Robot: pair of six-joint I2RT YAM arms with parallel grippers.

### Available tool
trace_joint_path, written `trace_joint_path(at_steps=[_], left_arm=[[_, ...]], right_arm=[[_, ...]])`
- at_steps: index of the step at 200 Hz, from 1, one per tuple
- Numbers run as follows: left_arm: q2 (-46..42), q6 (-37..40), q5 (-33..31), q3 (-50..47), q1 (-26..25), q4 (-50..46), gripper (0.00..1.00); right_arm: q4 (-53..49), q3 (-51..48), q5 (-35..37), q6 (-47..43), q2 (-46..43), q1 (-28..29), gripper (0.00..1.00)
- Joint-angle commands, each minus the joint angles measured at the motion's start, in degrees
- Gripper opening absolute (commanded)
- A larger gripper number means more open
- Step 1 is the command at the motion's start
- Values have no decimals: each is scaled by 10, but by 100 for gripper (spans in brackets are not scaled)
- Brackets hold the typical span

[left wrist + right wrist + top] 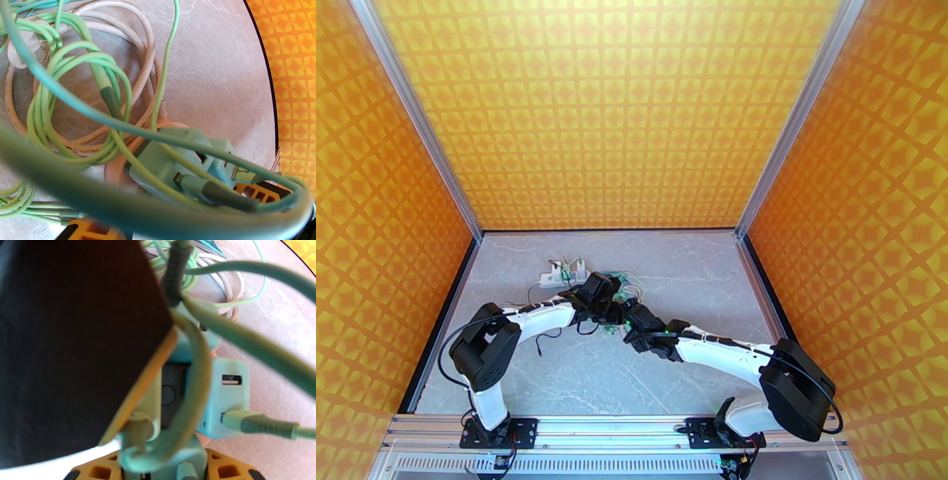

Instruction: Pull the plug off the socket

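Observation:
A mint-green socket block (170, 165) with dark slots lies on the table among looped green cables (79, 98). My left gripper (173, 211) is shut on it, with its orange fingers (256, 191) at either side. In the right wrist view a mint plug cube (225, 394) with a USB port and a green lead sits against the block (189, 342). My right gripper (162, 471) is shut on a mint-green part of the plug at the bottom edge, and cable is wrapped over it. From above, the left gripper (610, 309) and the right gripper (633, 324) meet at mid-table.
A white power strip (557, 276) lies behind the grippers, towards the back left. White cable (146, 47) coils under the green loops. A thick green cable (118, 205) runs close across the left wrist camera. Orange patterned walls (632, 118) enclose the marble tabletop (695, 268).

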Motion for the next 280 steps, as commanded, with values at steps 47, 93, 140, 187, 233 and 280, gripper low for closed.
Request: trace_joint_path(at_steps=[47,93,140,187,233,280], left_arm=[[45,21,-21,-29,-16,-99,43],[47,21,-21,-30,-16,-98,43],[52,21,-21,-21,-17,-100,43],[58,23,-21,-11,-19,-106,43],[62,26,-21,-9,-20,-113,43],[66,31,-21,-5,-20,-117,42]], right_arm=[[68,-10,-72,31,-44,-43,27],[87,-27,-167,61,-67,-108,26],[69,-6,-169,39,-51,-104,27],[29,32,-67,-2,-11,-19,26],[27,35,-30,-1,6,15,26],[38,21,-32,13,-23,-3,25]])
